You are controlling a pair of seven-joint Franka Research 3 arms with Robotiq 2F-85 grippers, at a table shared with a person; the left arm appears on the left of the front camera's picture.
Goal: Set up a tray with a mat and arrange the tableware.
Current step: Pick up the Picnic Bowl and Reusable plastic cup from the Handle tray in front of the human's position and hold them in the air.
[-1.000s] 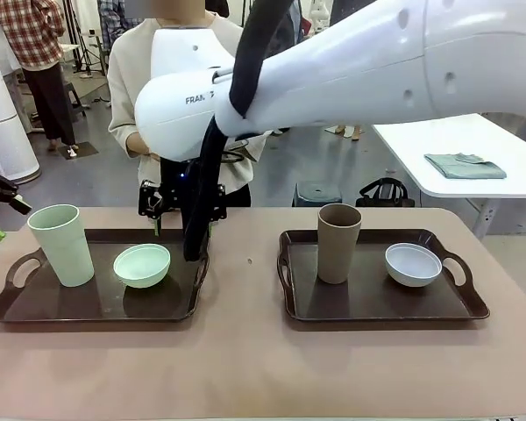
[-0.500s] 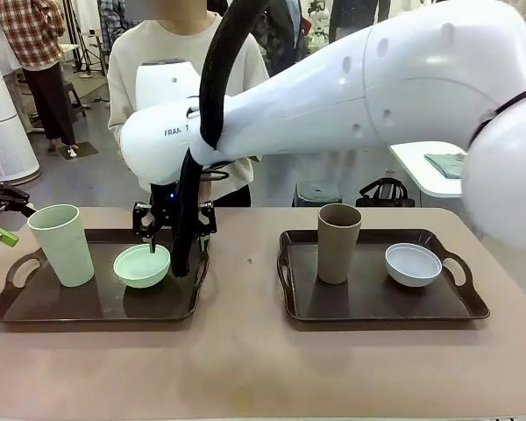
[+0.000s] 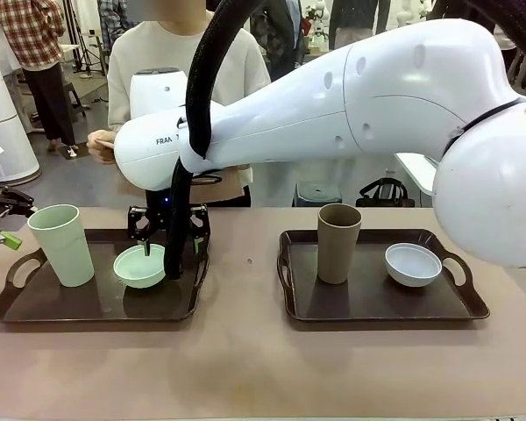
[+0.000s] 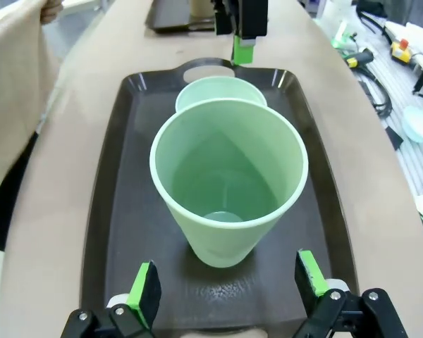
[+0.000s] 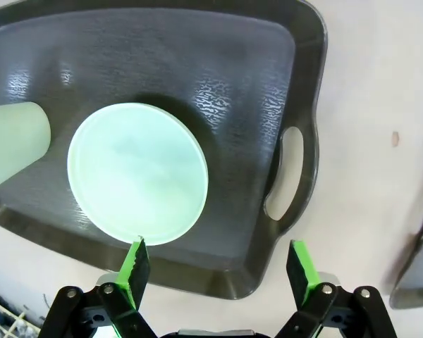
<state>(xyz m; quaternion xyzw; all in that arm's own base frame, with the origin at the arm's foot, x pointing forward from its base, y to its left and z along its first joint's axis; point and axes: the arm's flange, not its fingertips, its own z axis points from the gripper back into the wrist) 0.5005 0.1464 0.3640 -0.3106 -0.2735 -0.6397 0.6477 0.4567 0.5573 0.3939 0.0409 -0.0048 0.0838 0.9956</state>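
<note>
Your right arm spans the table (image 3: pixel 245 368) from the 3 o'clock side. Your right gripper (image 3: pixel 170 245) hangs over the left tray (image 3: pixel 88 309), fingers pointing down and spread wide with nothing between them. In its wrist view, one finger sits at the 6 o'clock rim of the green bowl (image 3: pixel 141 266) and the other is over the tray's edge near the handle. You can't quite tell from here whether the first finger touches the rim.

The green bowl lies upright on the left tray, at 3 o'clock from the green cup (image 3: pixel 61 245). The green cup stands upright near the tray's 9 o'clock end, and the two are close but apart.

Your left gripper (image 4: pixel 228 280) is also spread and empty, low beside the 9 o'clock end of that tray. In its wrist view the green cup stands at 12 o'clock just ahead of the fingers and is not gripped. The green bowl is behind it, with your right gripper beyond.

The right tray (image 3: pixel 377 309) holds the brown cup (image 3: pixel 338 243) towards its 9 o'clock side and the white bowl (image 3: pixel 413 264) towards 3 o'clock. Both are upright and apart.

A person stands at 12 o'clock across the table, one hand (image 3: pixel 101 145) held near the body.
</note>
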